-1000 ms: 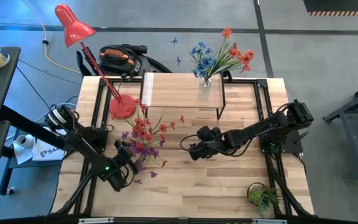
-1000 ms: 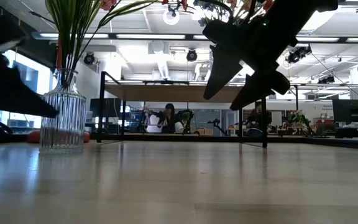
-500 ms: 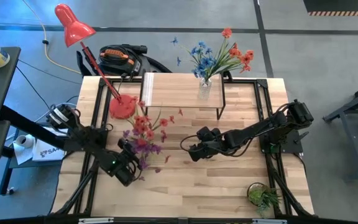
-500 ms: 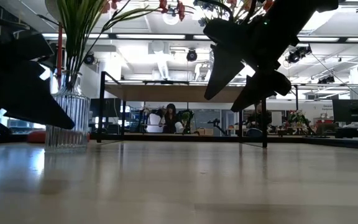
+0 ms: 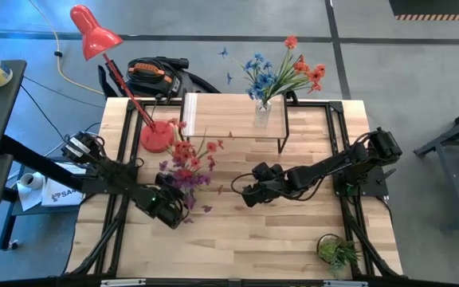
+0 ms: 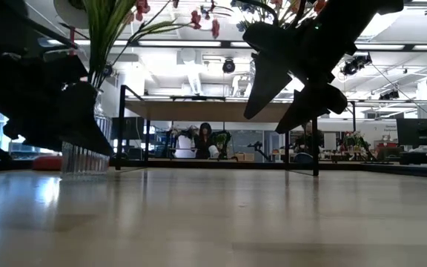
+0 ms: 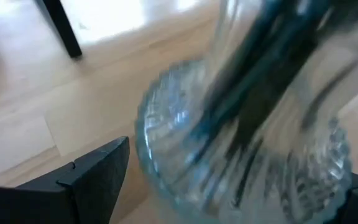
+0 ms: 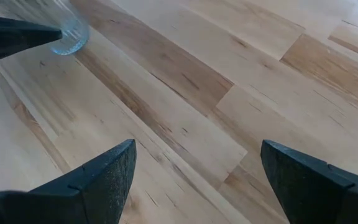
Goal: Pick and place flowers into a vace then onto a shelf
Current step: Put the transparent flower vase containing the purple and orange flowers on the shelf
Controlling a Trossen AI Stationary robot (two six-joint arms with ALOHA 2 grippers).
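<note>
A clear ribbed glass vase (image 7: 241, 143) holds red and purple flowers (image 5: 186, 163) on green stems. My left gripper (image 5: 171, 209) is open around it at the table's left middle, and its dark body hides most of the vase (image 6: 87, 152) in the low view. A second vase of blue and red flowers (image 5: 263, 112) stands on the shelf (image 5: 221, 119) at the far edge. My right gripper (image 5: 245, 192) hangs open above the table's middle, to the right of the first vase, touching nothing. My left gripper has the vase's ribbed lower body (image 7: 160, 155) between its two fingers (image 7: 95, 177), one on either side. They come at it slanting down, from the table's near-left. The vase stands upright with the stems rising out of it. Whether its base (image 6: 84, 172) rests on the table cannot be told.
A red desk lamp stands with its base (image 5: 156, 137) left of the shelf. A small leafy plant (image 5: 339, 252) sits at the near right corner. A black and orange device (image 5: 154, 73) lies beyond the far edge. Bare wood (image 8: 185, 118) spreads between the two grippers.
My left gripper has moved toward the table's right and far edge, taking the vase with it. The vase and its flowers now stand nearer the shelf than a second ago, still upright. My right arm has kept still.
</note>
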